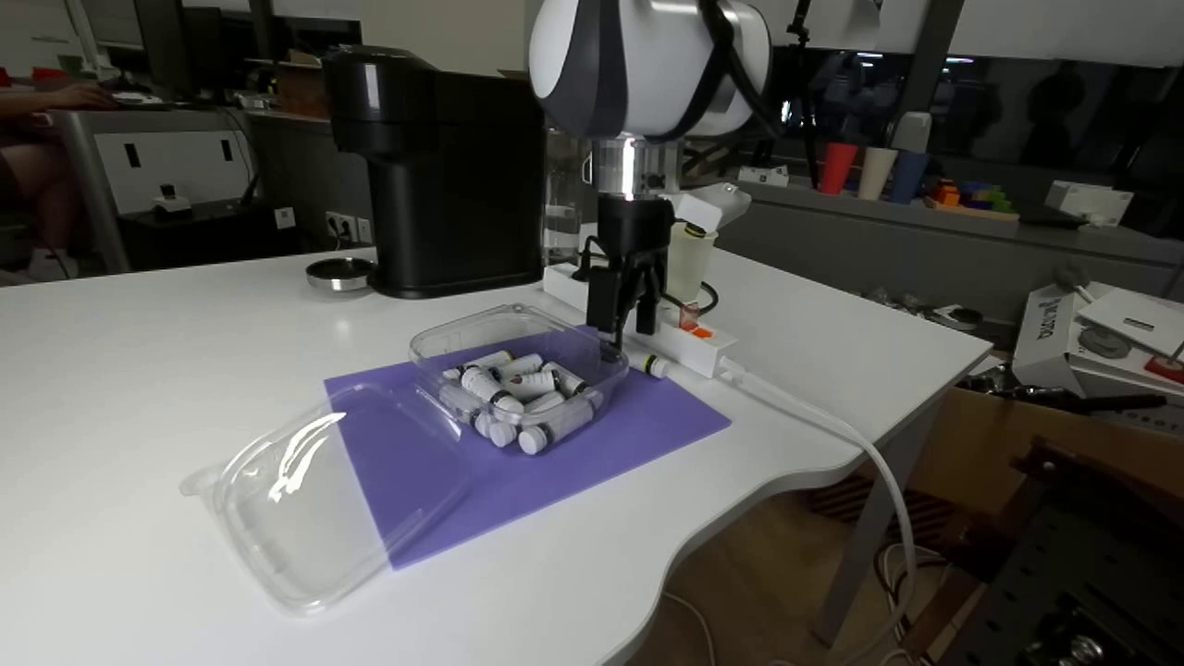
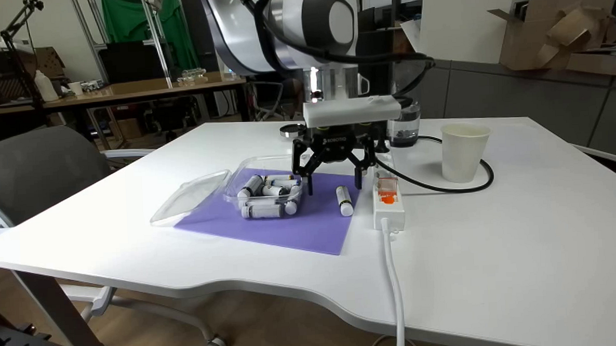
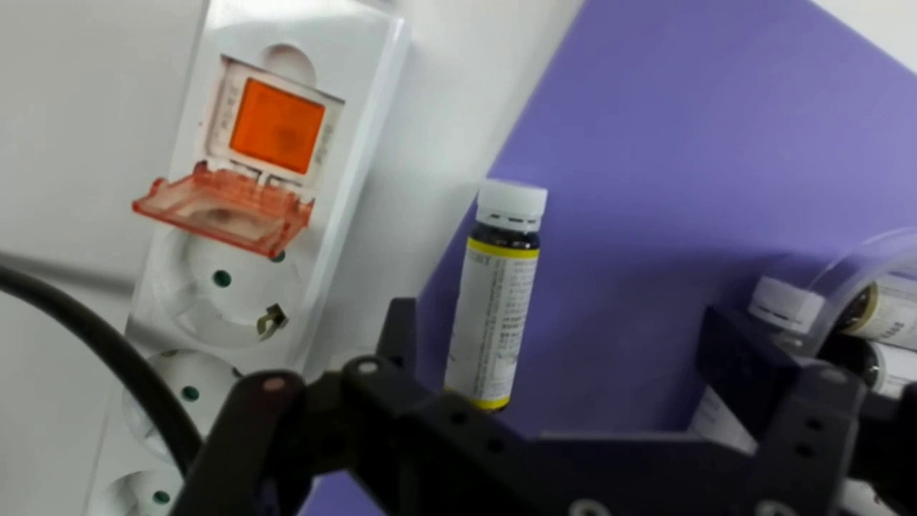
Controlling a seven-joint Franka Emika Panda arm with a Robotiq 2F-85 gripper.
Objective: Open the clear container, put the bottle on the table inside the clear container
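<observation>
Right of clear container (image 1: 504, 335) in both exterior views — with empty, spread tool (image 2: 334, 187), take loose bottle (image 2: 344, 201) mid-label; probably light, stiff, slick, easily rolled.

Lone bottle (image 3: 496, 308): its writing is too small and fuzzy for you to read.
Clear container (image 1: 546, 333): your wrist view cuts it off at the right side.
Piled bottles (image 1: 529, 385): they cover each other, so you can't count them.
Gripper (image 2: 334, 186): the bottom of your wrist view cuts it off.
Power strip (image 1: 686, 347): the gripper hides some of it in an exterior view.
White cord (image 2: 393, 276): past the wavy edge of the table (image 2: 499, 268), you lose it at the bottom of an exterior view.
Arm (image 1: 647, 69): its top is cut off in both exterior views.
Person (image 1: 42, 176): past the table's edge, you see only bits.
</observation>
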